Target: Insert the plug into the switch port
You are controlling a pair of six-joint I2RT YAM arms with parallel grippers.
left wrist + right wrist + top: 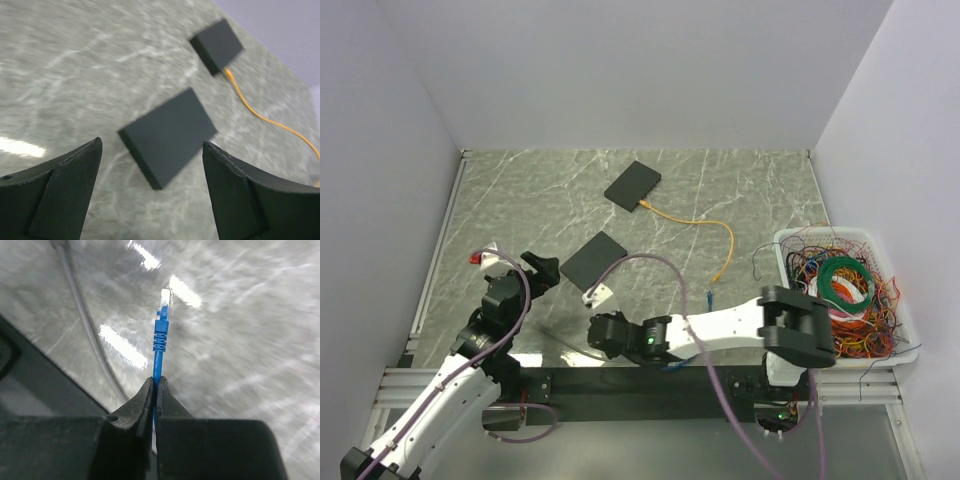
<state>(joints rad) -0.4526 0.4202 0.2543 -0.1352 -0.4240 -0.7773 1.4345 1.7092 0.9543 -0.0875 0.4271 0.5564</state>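
My right gripper (156, 380) is shut on a thin blue cable just behind its plug (163, 301). The plug has a clear tip and a ribbed blue boot, and it points away from the jaws over the marble table. From above, this gripper (595, 335) is low near the table's front edge. A black switch box (593, 258) (170, 135) lies flat in front of my left gripper (151, 142), whose jaws stand wide open and empty. That gripper (542, 268) hovers just left of the box. The box's ports are not visible.
A second black box (632, 185) (217, 45) lies farther back with an orange cable (705, 222) (265, 117) plugged into it. A white bin (820, 235) of tangled coloured wires stands at the right. A grey hose (85, 325) runs along the front edge.
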